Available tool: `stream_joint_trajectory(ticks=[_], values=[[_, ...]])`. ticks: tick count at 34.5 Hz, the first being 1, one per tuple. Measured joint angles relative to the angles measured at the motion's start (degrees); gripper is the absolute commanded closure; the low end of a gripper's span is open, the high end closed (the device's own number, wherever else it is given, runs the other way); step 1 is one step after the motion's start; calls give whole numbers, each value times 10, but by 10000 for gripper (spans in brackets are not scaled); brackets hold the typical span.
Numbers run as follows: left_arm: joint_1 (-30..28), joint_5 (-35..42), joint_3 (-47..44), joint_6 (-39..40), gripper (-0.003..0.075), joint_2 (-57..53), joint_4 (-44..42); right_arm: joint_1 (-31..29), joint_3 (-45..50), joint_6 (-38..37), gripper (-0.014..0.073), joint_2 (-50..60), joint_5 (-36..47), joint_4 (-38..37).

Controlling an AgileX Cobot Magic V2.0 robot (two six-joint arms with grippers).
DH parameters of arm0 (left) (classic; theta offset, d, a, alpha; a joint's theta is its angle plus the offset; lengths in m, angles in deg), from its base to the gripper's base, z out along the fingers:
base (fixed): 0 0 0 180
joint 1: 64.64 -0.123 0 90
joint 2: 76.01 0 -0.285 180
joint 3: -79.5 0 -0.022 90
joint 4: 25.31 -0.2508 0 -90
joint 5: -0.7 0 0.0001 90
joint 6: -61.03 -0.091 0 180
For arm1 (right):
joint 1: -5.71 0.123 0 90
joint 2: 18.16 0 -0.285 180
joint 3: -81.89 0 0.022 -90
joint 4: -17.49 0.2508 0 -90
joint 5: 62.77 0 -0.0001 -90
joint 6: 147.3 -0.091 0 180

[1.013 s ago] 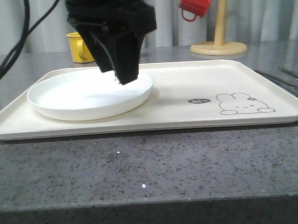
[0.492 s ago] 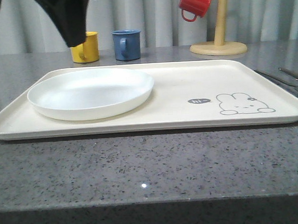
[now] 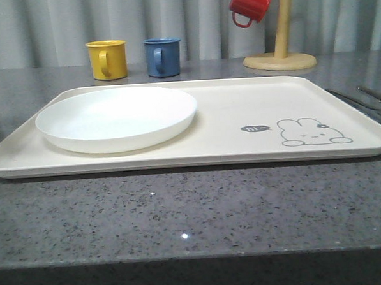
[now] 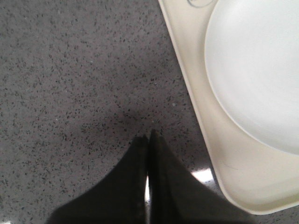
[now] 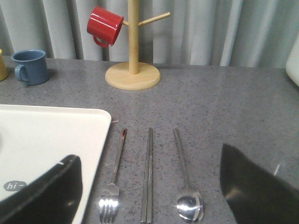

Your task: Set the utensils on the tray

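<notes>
Your right gripper (image 5: 149, 186), jaws spread wide, hovers over the shiny silver metal fork (image 5: 112, 184), flat chopsticks (image 5: 148, 175) and oval-bowled spoon (image 5: 185, 179). None sits yet on the cream-white rectangular rabbit tray (image 5: 51, 135) at nine o'clock. Your left gripper (image 4: 148, 140) is pressed together over grey counter; drop the right and pinch one handle.

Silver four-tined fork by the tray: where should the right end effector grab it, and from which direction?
Grip the shiny silver four-tined fork at mid-handle, coming straight down from above with fingers across the shaft. It lies flat on the grey speckled counter, between the cream rectangular tray and the flat metal chopsticks; both sit close, so the narrow handle probably leaves more finger room than the wider tines.
</notes>
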Motion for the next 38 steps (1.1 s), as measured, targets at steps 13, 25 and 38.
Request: stream_joint_trajectory(ticks=[13,25,38], values=[[0,311,-319,1,738,-314,6,0,0,0,-30,0,0,0],[0,417,-474,1,738,-574,6,0,0,0,-30,0,0,0],[0,429,-481,1,738,-603,6,0,0,0,-30,0,0,0]])
